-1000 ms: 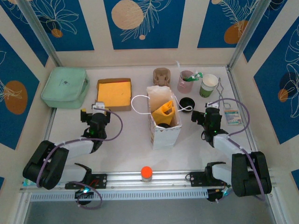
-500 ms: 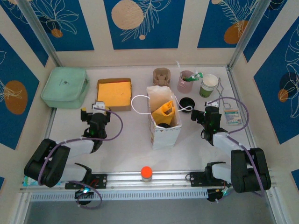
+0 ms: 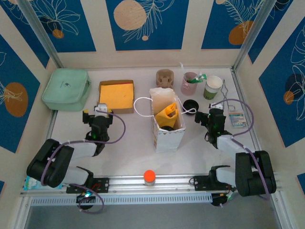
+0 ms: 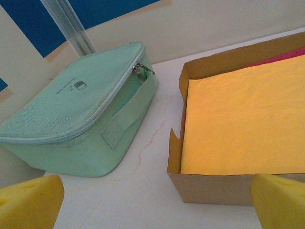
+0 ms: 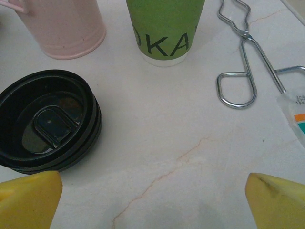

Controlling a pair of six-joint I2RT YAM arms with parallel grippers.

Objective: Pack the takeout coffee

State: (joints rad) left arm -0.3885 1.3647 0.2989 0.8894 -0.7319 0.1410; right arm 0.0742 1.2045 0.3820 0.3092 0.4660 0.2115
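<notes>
At the far left a mint-green pouch lies beside a cardboard box lined with a yellow sheet, and just near of the box the left gripper hangs with its jaws spread wide and empty. Right of the white paper bag at mid-counter, a low stack of round black lids lies on the counter. The right gripper is just near of it, jaws fully apart and empty, with a pink cup, a green cup and wire tongs beyond.
</notes>
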